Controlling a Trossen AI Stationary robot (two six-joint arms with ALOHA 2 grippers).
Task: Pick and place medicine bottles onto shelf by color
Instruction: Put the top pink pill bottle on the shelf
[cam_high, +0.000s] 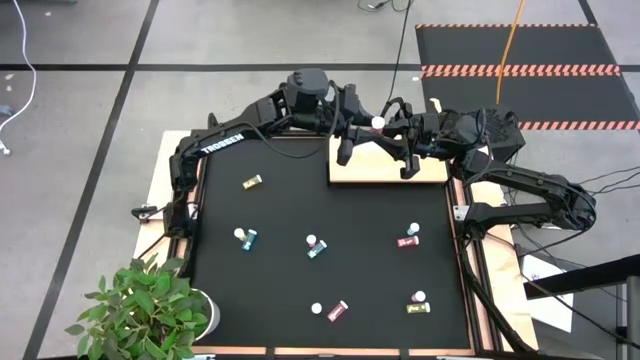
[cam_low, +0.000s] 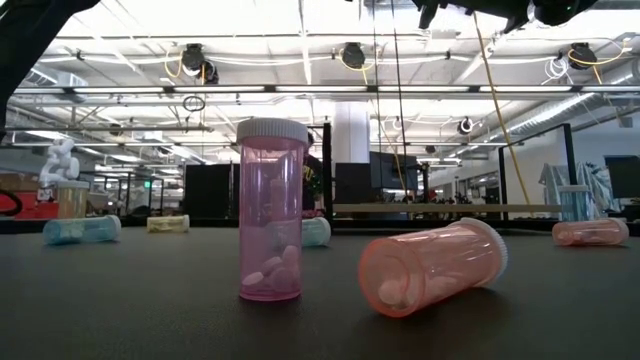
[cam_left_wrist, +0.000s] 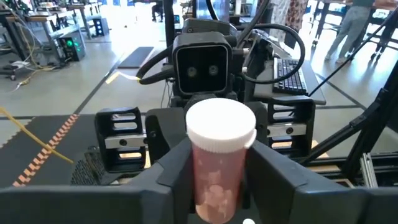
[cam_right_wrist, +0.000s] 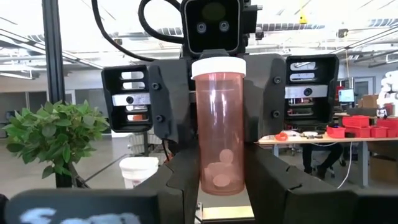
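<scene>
Above the flat light wooden shelf board (cam_high: 372, 172) at the far edge of the black mat (cam_high: 290, 210), I have both arms meeting nose to nose. Between them is a translucent pink medicine bottle with a white cap (cam_high: 378, 122), held upright in the air and clear of the board.

From my left wrist camera, the left gripper (cam_left_wrist: 217, 186) is clenched on the pink bottle (cam_left_wrist: 217, 168), with a dark finger pressed to each side of its body below the cap. From my right wrist camera, the right gripper (cam_right_wrist: 221, 186) is grasping the same bottle (cam_right_wrist: 221, 124), its fingers tight against the lower half. A few pale pills sit at the bottom. Each wrist camera looks straight at the other arm's camera housing just behind the bottle.

Eleven more small white-capped bottles are scattered on the mat, well apart from the shelf, five standing and these six lying:
- a yellow one (cam_high: 252, 182) nearest the far edge
- two teal ones (cam_high: 246, 238) (cam_high: 315, 246) mid-mat
- a red one (cam_high: 407, 238) towards the right
- a pink one (cam_high: 335, 310) and a yellow-green one (cam_high: 418, 303) near the front edge

At table height I see one pink bottle standing upright (cam_low: 270, 210) and another lying on its side (cam_low: 435, 265) just beside it. A potted green plant (cam_high: 140, 310) stands at the mat's front left corner.
</scene>
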